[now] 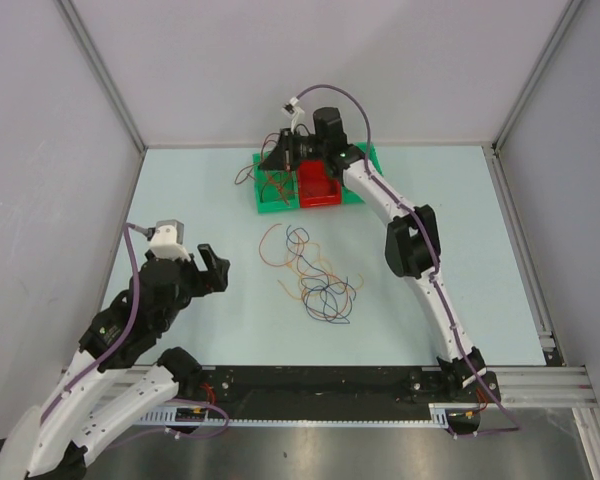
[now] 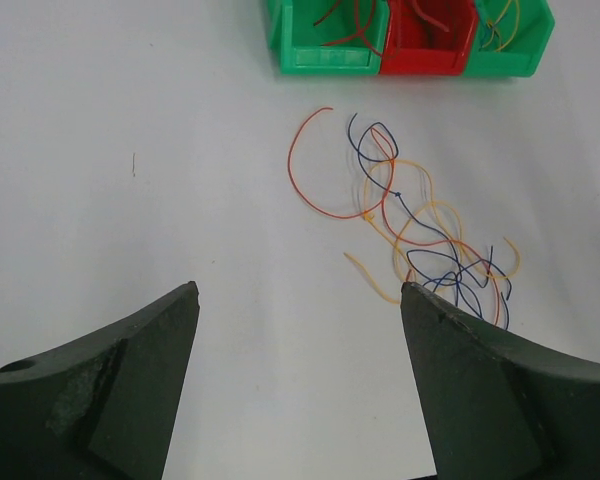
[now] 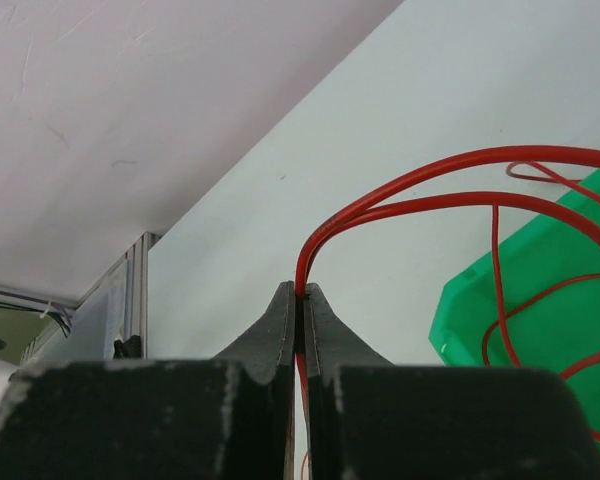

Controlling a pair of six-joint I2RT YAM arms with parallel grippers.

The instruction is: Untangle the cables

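**Near field.** The left tool (image 2: pixel 300 300) hovers over the bare desk (image 2: pixel 130 150) with its two dark fingers spread wide apart and nothing between them.

**Middle field.** The loose cables (image 2: pixel 420 230) lie flat on the desk ahead of this tool and to its right, clear of both fingers. They form one overlapping tangle of orange, blue, yellow and red strands. A single open orange loop sits at the tangle's left edge. In the top view the heap (image 1: pixel 315 275) lies between the two arms, well apart from the left tool (image 1: pixel 212 268).

**Far field.** Beyond the tangle stand three bins in a touching row: a green bin (image 2: pixel 325 55), a red bin (image 2: pixel 427 55) and a second green bin (image 2: pixel 525 55). Each holds a few sorted strands.

The right tool (image 1: pixel 278 160) is poised over the first green bin. Its fingers are pressed together (image 3: pixel 302 292) and clamp a red cable (image 3: pixel 460 175). Two strands of this cable rise from the pinch and arch away to the tool's right, above the green bin's rim. Further red loops hang down into that bin.
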